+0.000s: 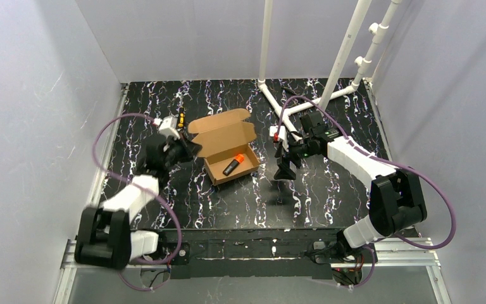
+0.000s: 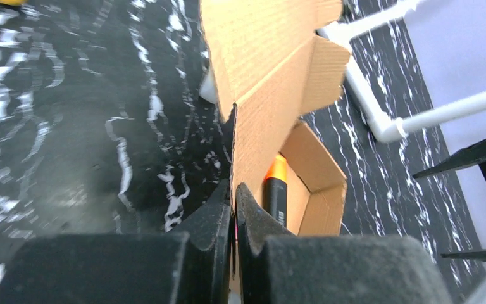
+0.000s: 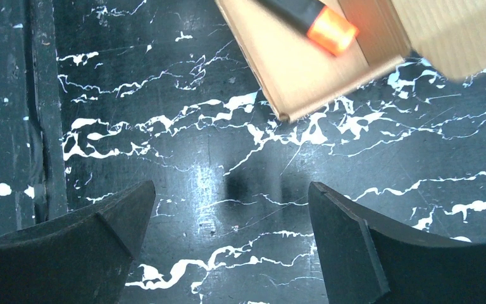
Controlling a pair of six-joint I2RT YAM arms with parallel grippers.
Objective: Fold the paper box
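The right gripper (image 3: pixel 231 196) hangs with jaws spread wide over the black marbled table (image 1: pixel 259 209), just right of the paper box (image 1: pixel 228 149), whose left edge the left gripper (image 2: pixel 234 190) pinches tight, an orange-and-black marker (image 1: pixel 235 164) lying inside and a white pipe frame (image 1: pixel 265 44) standing beyond.

The setting is a robotics lab test cell rather than a home or shop. Plain pale lavender wall panels (image 1: pixel 38 95) close in the work area on three sides, bare of any furnishing or decoration. The black tabletop with white marble-like veining (image 1: pixel 329 190) fills the floor of this enclosure. A white-and-black robot arm on the left (image 1: pixel 130 193) and a matching one on the right (image 1: pixel 354 158) are mounted on a silver metal rail (image 1: pixel 417 244) along the near edge. Loose purple cables (image 1: pixel 452 218) loop out from them. A frame of white plastic pipes (image 1: pixel 345 54) rises from the back of the tabletop.
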